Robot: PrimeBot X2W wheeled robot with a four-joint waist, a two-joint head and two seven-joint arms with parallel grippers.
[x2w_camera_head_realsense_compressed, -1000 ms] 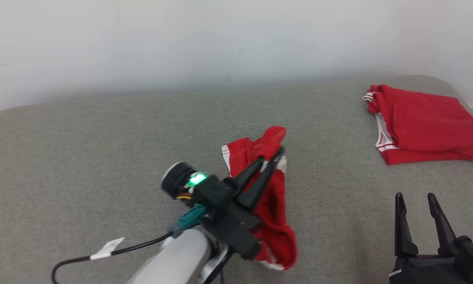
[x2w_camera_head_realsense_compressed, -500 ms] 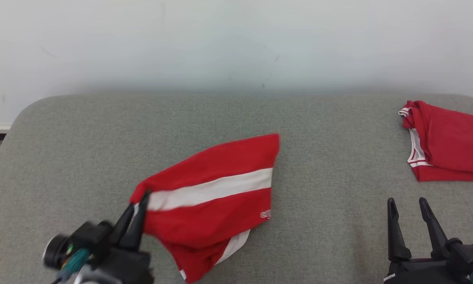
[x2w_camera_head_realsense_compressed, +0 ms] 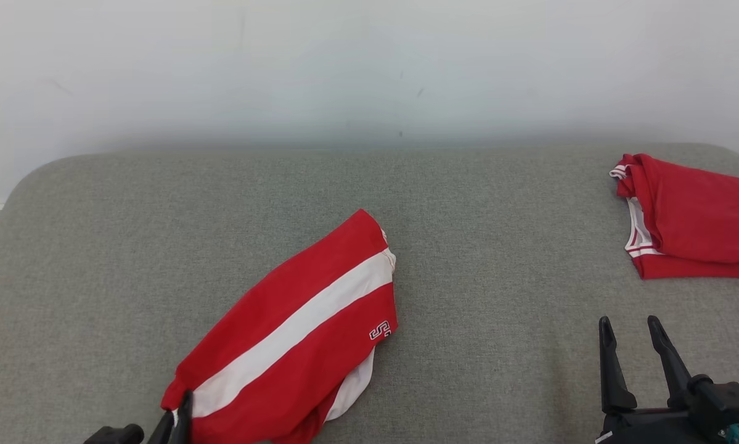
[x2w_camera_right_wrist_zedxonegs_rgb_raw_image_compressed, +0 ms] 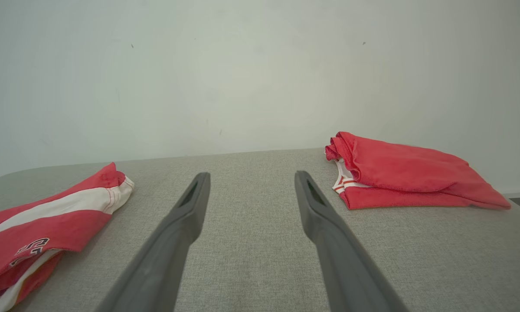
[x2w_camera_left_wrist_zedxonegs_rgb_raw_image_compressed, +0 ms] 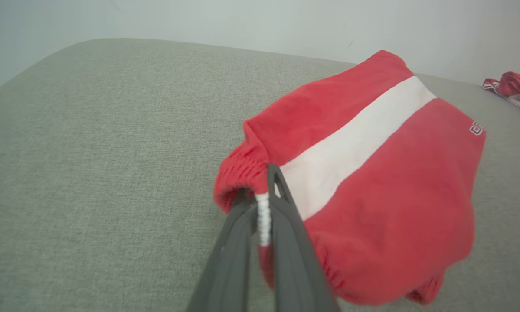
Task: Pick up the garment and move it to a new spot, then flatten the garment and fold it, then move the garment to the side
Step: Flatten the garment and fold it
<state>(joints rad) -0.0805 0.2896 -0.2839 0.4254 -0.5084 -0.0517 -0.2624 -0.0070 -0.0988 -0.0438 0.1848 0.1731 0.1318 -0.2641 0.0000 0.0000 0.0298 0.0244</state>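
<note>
The garment (x2w_camera_head_realsense_compressed: 295, 327) is a pair of red shorts with a wide white stripe, lying slantwise on the grey surface at the lower left of centre. My left gripper (x2w_camera_head_realsense_compressed: 181, 416) is at the bottom edge, shut on the shorts' elastic waistband corner. In the left wrist view the fingers (x2w_camera_left_wrist_zedxonegs_rgb_raw_image_compressed: 266, 208) pinch the red and white waistband of the garment (x2w_camera_left_wrist_zedxonegs_rgb_raw_image_compressed: 372, 182), which spreads away from them. My right gripper (x2w_camera_head_realsense_compressed: 631, 351) stands open at the lower right, holding nothing, well apart from the shorts. In the right wrist view its gripper (x2w_camera_right_wrist_zedxonegs_rgb_raw_image_compressed: 249, 186) hovers over bare fabric, with the garment (x2w_camera_right_wrist_zedxonegs_rgb_raw_image_compressed: 47, 221) off to the left.
A second red garment (x2w_camera_head_realsense_compressed: 690, 216) with white trim lies folded at the far right edge of the grey padded surface (x2w_camera_head_realsense_compressed: 498, 246); it also shows as the folded red garment (x2w_camera_right_wrist_zedxonegs_rgb_raw_image_compressed: 407, 173). A white wall (x2w_camera_head_realsense_compressed: 369, 61) runs behind. The surface's rounded left corner is at the far side.
My left gripper has pulled the shorts left and toward me, drawing them from a bunched hanging lump into a spread, slanted shape. The camera has shifted. The right gripper stayed open.
</note>
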